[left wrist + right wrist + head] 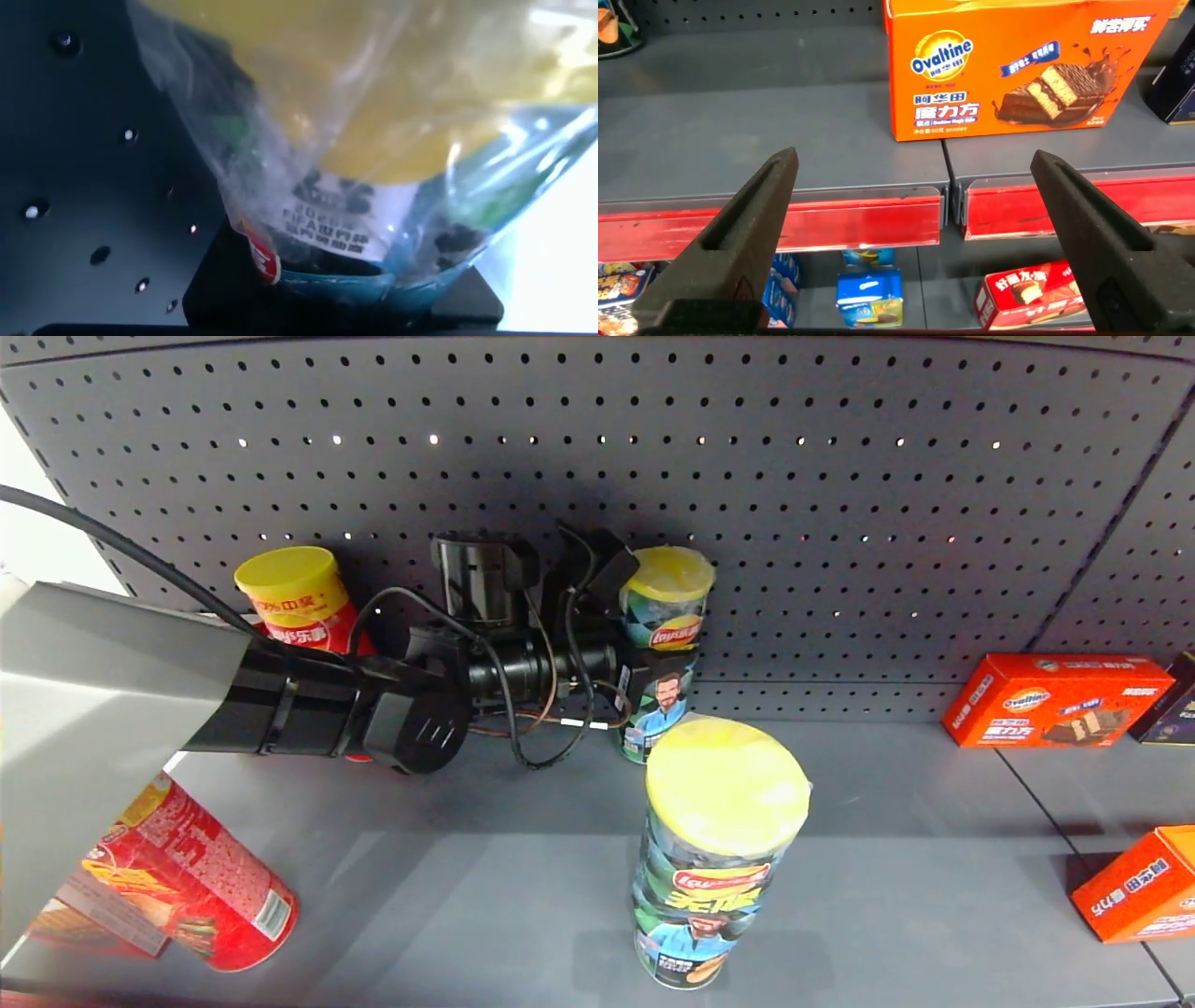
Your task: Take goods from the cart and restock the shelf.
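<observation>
Head view: the left gripper [633, 625] is seen at the centre of the frame, at the end of an arm stretched in from the left edge, and its jaws are clamped on either side of the rear chip can [667, 602]. This yellow-lidded can is held upright at the back of the grey shelf [467, 859], close against the pegboard [747, 448]. In the left wrist view the same can [374, 140] is shown very near, its yellow lid and clear wrapping across most of the frame. A front chip can [719, 859] of the same kind is stood upright just below centre, apart from the held one. A red can with a yellow lid [299, 597] is placed at the upper left behind the arm, and a red can [187, 887] is seen tilted at the lower left. Two orange boxes are set at the right, one at mid-height [1055, 700] and one at the lower right corner [1134, 887]. In the right wrist view the right gripper [915, 161] is shown with its jaws wide apart and nothing between them, facing an orange box [1018, 70] on a shelf edged by a red rail [785, 219].
</observation>
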